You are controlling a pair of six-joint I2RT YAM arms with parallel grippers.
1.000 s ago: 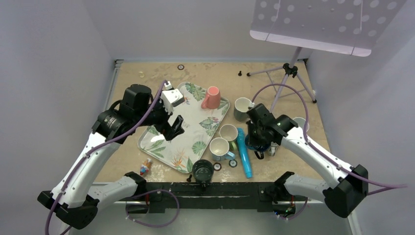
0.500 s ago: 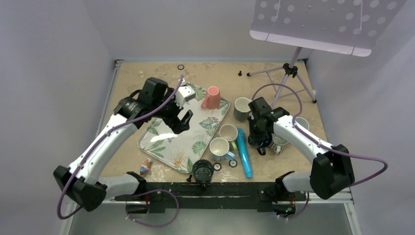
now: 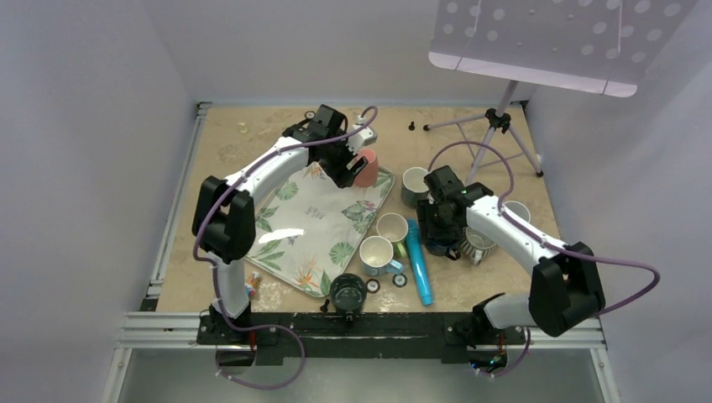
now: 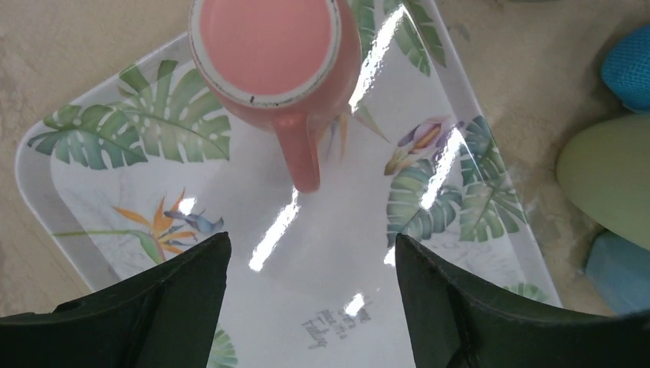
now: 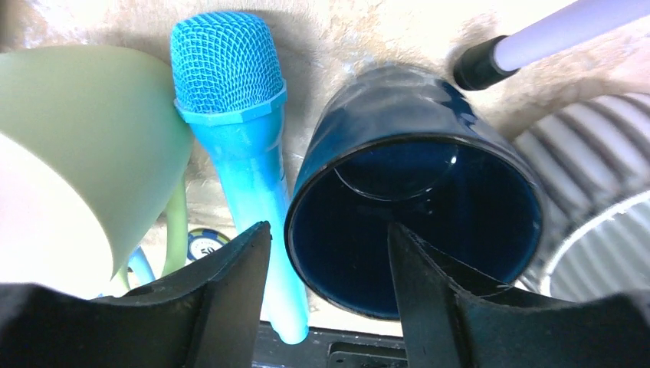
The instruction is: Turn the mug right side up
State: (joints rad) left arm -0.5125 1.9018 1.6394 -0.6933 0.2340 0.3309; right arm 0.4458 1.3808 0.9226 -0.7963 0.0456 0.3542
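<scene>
A pink mug (image 3: pixel 366 168) (image 4: pixel 268 54) stands upside down at the far end of the leaf-print tray (image 3: pixel 315 231) (image 4: pixel 31 153), its handle (image 4: pixel 300 153) pointing at my left gripper. That left gripper (image 3: pixel 347 165) (image 4: pixel 313 253) hovers open just short of the handle, nothing between its fingers. A dark blue mug (image 5: pixel 414 222) (image 3: pixel 442 245) stands mouth up on the table right of the tray. My right gripper (image 3: pixel 437 228) (image 5: pixel 329 238) is open astride its near wall, one finger (image 5: pixel 429 291) inside the mouth, the other outside.
A blue microphone (image 3: pixel 418 260) (image 5: pixel 230 115) lies just left of the blue mug. Pale green (image 3: pixel 392 227), cream (image 3: pixel 376 252), grey (image 3: pixel 416 185) and ribbed (image 3: pixel 480 245) mugs crowd round it. A black cup (image 3: pixel 348 292) sits at the near edge, a tripod (image 3: pixel 495 122) at the back right.
My left arm has reached across the tray to the pink mug, its jaws narrowing a little. My right gripper has opened and let go of the blue mug.
</scene>
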